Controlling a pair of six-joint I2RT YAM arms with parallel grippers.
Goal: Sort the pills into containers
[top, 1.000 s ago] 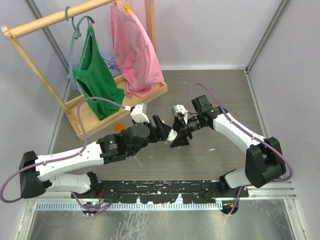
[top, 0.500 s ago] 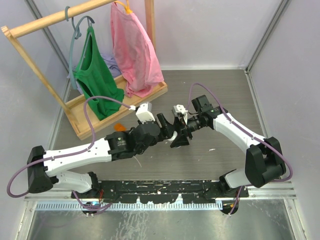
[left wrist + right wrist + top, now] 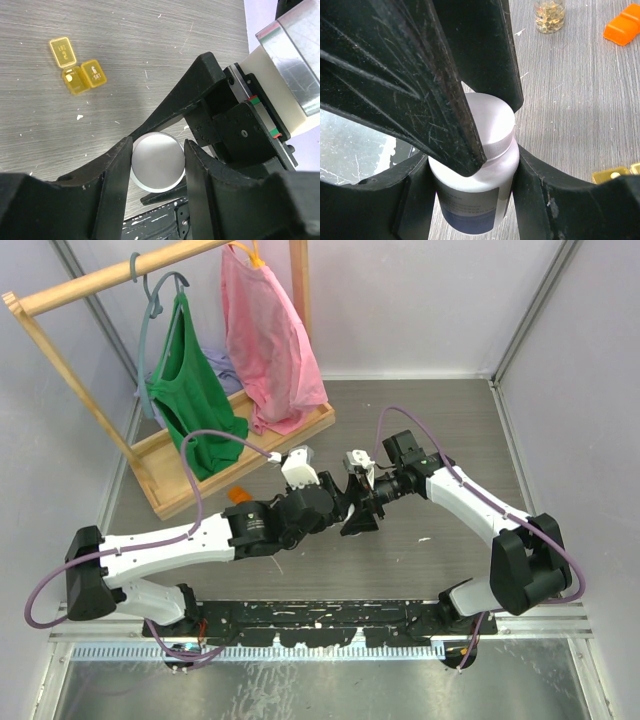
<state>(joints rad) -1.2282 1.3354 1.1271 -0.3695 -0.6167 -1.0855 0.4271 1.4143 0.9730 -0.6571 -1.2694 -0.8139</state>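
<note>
Clearly, right claw [image 3: 472, 186] pinches white bottle [image 3: 475, 212]; left claw [image 3: 156, 156] flanks cap [image 3: 159, 169] — grip unclear; pill-box [image 3: 80, 75] lettering unreadable.

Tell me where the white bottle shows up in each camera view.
Top external: hidden at centre, where left end effector meets right end effector.
Left wrist: bottle low centre, cap toward camera, between the fingers.
Right wrist: bottle lower centre, between the fingers.
Shared landmark: yellow pill box, upper left in left wrist, bottom right edge in right wrist.
</note>
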